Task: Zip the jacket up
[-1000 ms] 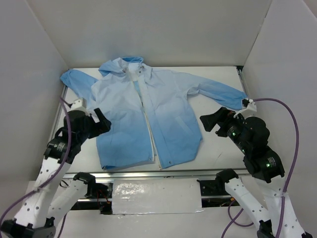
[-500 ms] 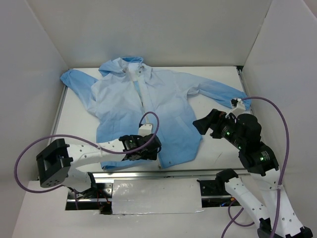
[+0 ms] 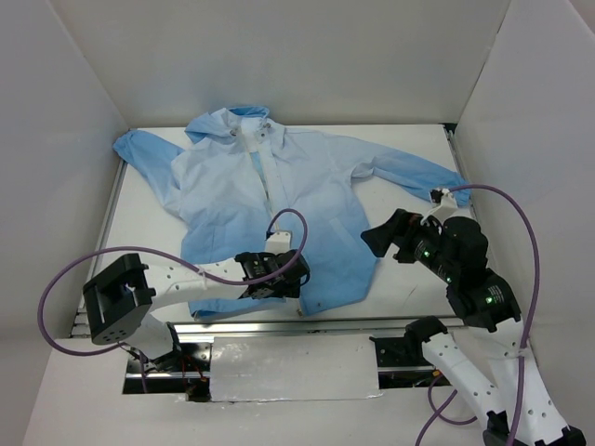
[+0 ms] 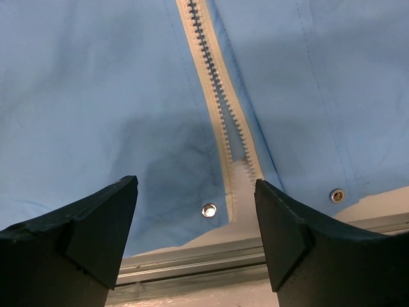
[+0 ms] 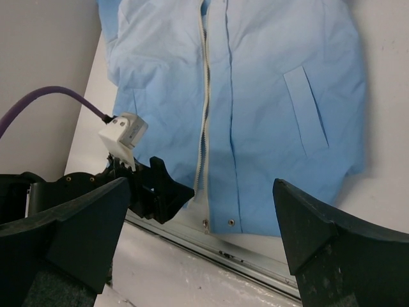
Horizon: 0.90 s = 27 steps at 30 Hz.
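The white table (image 3: 409, 283) is closed in by pale walls at its left, back and right edges, with a metal rail (image 4: 192, 259) along the near edge. One thing lies directly on it: the light-blue jacket (image 3: 228, 200), spread flat and front up over the left and middle of the surface. Its hood (image 3: 232, 119) points at the back edge. One sleeve (image 3: 139, 149) reaches toward the back left corner, the other (image 3: 414, 174) stretches toward the right edge. The deeper blue hem lies at the near edge, just beside the rail. The white zipper strip (image 4: 220, 109) runs down the middle to the hem, with a round snap stud (image 4: 209, 209) close on each side of its lower end
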### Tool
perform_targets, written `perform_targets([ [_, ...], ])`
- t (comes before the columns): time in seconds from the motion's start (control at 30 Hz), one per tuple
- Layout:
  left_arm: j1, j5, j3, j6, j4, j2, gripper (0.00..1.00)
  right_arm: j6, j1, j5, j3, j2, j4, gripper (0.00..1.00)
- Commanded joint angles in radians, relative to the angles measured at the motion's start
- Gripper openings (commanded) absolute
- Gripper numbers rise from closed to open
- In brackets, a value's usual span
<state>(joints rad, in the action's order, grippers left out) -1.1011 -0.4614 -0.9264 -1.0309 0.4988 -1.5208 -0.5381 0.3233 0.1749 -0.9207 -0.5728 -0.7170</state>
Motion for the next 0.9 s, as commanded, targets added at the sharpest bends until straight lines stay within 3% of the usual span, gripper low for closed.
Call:
perform_targets([
  [0.0, -0.002, -0.017, -0.006, -0.035, 0.004, 0.033, 0.87, 0.026, 0.008, 0.021, 0.022, -0.001, 0.051, 1.0],
  [0.07, 0.0, -0.031, -0.003, -0.043, 0.015, 0.078, 0.89, 0.021, 0.011, 0.05, 0.066, -0.033, 0.082, 1.0],
  [0.17, 0.0, -0.085, -0.011, -0.067, 0.056, 0.147, 0.91, 0.015, 0.091, 0.068, 0.13, -0.143, 0.105, 0.91],
  [0.33, 0.0, -0.227, -0.009, -0.164, 0.18, 0.272, 0.93, -0.058, 0.403, -0.127, 0.209, -0.334, 0.178, 0.77],
  [0.43, 0.0, -0.269, 0.024, -0.195, 0.207, 0.393, 0.99, -0.098, 0.492, -0.143, 0.244, -0.467, 0.29, 0.73],
  [0.67, 0.006, -0.296, 0.063, -0.187, 0.231, 0.521, 0.99, -0.149, 0.556, -0.103, 0.226, -0.816, 0.462, 0.69],
  [0.83, 0.009, -0.281, 0.095, -0.166, 0.224, 0.563, 0.99, -0.177, 0.568, -0.109, 0.206, -0.938, 0.501, 0.69],
  [0.87, 0.009, -0.276, 0.1, -0.158, 0.216, 0.567, 0.99, -0.183, 0.568, -0.094, 0.207, -0.95, 0.507, 0.59],
])
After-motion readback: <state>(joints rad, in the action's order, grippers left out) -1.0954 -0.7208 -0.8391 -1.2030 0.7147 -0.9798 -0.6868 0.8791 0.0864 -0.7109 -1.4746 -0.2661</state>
